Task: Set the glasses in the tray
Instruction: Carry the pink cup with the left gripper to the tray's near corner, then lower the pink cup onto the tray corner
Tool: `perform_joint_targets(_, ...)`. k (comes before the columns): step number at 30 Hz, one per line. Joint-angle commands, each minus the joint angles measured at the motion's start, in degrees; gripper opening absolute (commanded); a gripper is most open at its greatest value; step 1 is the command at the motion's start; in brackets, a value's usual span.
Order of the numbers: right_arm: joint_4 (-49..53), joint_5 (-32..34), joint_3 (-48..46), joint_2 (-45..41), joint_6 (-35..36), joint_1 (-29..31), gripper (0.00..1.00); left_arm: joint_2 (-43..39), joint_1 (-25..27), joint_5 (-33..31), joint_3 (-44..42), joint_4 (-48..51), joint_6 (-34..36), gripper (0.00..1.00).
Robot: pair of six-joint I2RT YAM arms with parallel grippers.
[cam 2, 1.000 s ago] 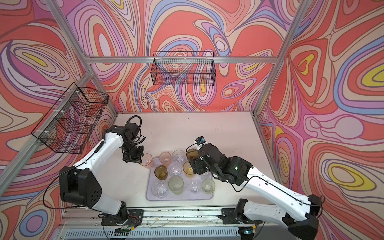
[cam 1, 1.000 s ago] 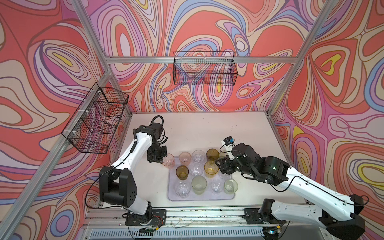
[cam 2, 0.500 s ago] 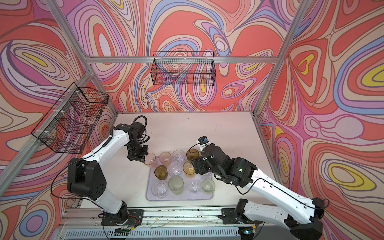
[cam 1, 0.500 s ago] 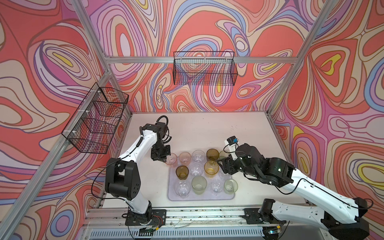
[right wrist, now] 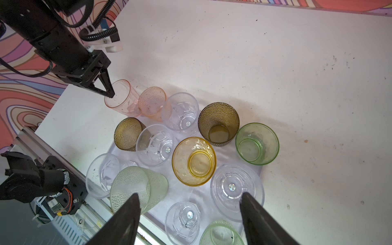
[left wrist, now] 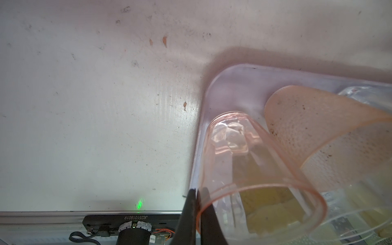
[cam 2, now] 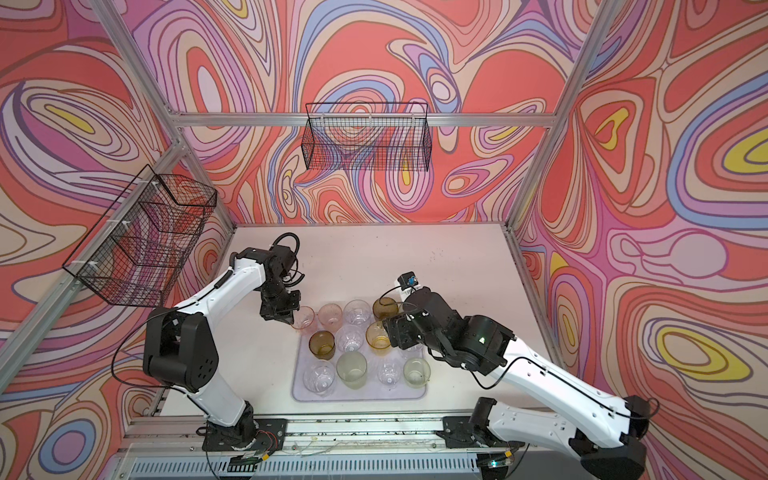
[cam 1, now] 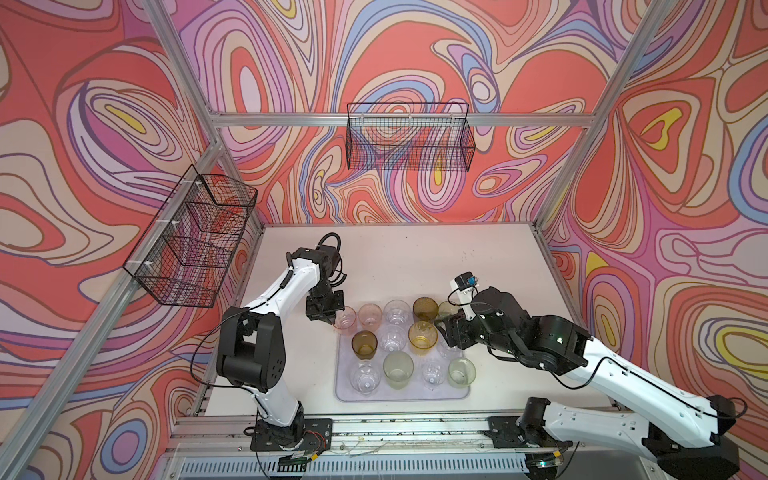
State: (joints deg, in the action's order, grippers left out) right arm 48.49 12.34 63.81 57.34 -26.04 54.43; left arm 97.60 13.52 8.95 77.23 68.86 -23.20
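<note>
Pinching the rim of a pink faceted tumbler (cam 1: 345, 321), the left pincer (cam 1: 332, 326) is closed on the glass wall, one finger inside and one outside in the left wrist view. The tumbler hangs tilted just below the tips, its base over the corner of the lilac tray (left wrist: 203, 99). Whether it touches the tray floor cannot be told.

The step in hand looks like setting this glass down, late in the task, since most other tumblers already stand in the tray. The next move calls for a short lowering that rights the glass, then parting the fingers and lifting straight out.

A speckled pink tumbler (right wrist: 151, 100) stands just beside the held glass, on the side away from the pincer. It leaves little room and could be knocked.

Further right, the right pincer (right wrist: 189, 196) hangs empty with its fingers spread wide, a clear tumbler (right wrist: 236, 188) beneath it. A pale green tumbler (right wrist: 256, 144) beyond it sits at the tray's edge, in or out cannot be told.
</note>
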Motion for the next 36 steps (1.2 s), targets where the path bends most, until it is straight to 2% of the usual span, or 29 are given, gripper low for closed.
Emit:
perform_joint_targets(1,0.86,1.04,-0.56,-1.16,-0.41,-0.06,0.77,0.83,0.5,-0.87,0.2,0.22,-0.52,0.0)
perform_joint_targets(36,0.43,0.82,-1.31,-1.27,-0.62,-0.11,0.77,3.36,4.02,-5.61,-0.68,0.01,-1.32,0.0)
